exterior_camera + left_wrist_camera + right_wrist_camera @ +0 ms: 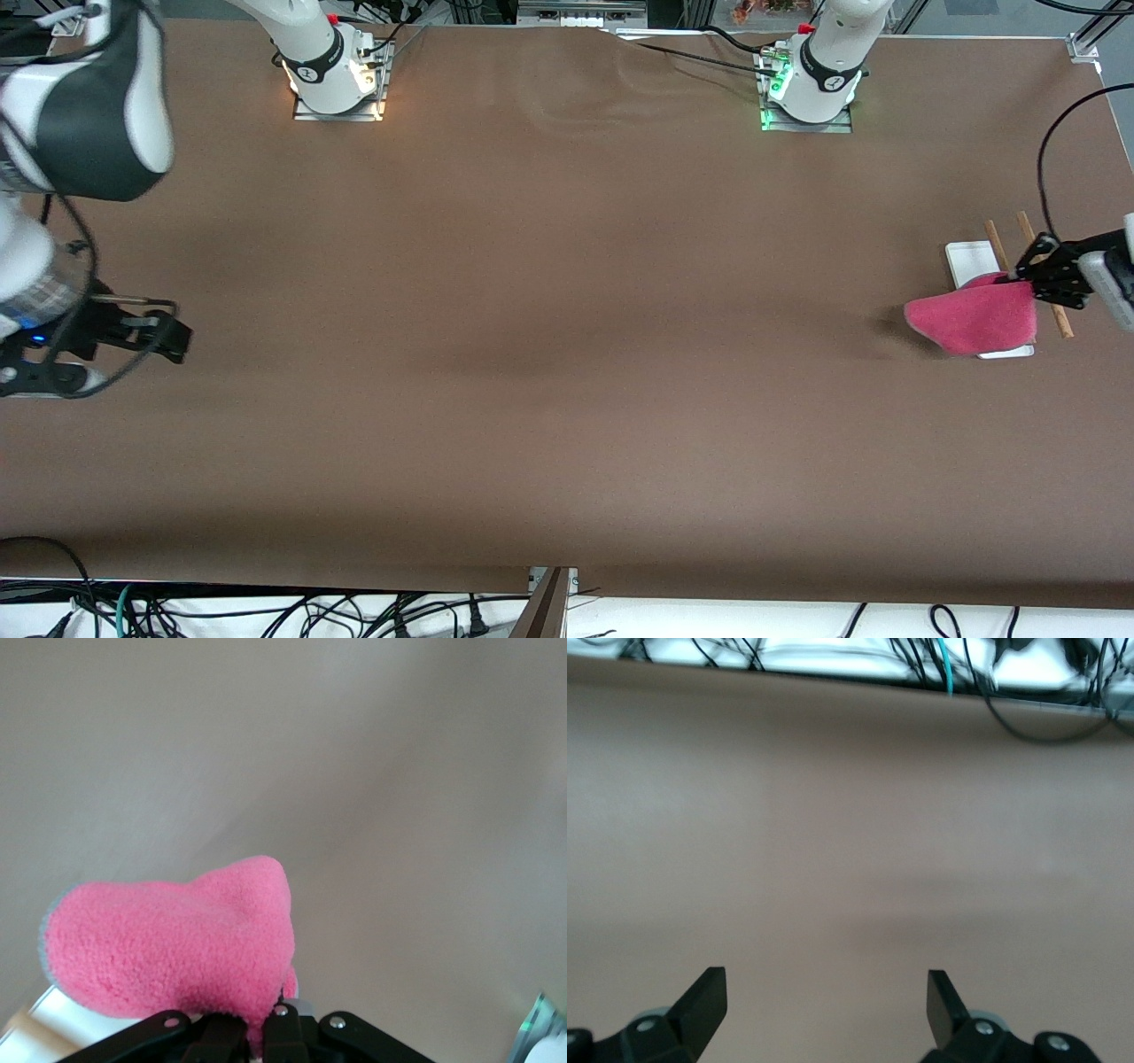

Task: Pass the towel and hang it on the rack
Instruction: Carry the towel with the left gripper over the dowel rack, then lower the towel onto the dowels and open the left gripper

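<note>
The pink-red fluffy towel [970,317] hangs from my left gripper [1021,278], which is shut on its edge at the left arm's end of the table. The towel covers the nearer part of the rack [969,259], whose white base and two thin wooden rods [996,241] stick out past it. I cannot tell whether the towel rests on the rods. In the left wrist view the towel [177,948] bulges just past my left gripper [255,1029], with a bit of white base [49,1017] beside it. My right gripper [175,326] waits open and empty high over the table at the right arm's end, as the right wrist view [824,992] confirms.
The brown table cloth [549,354] covers the whole table. The two arm bases [337,80] stand along the edge farthest from the front camera. Cables [266,616] hang below the nearest edge. A black cable [1045,168] loops above the rack.
</note>
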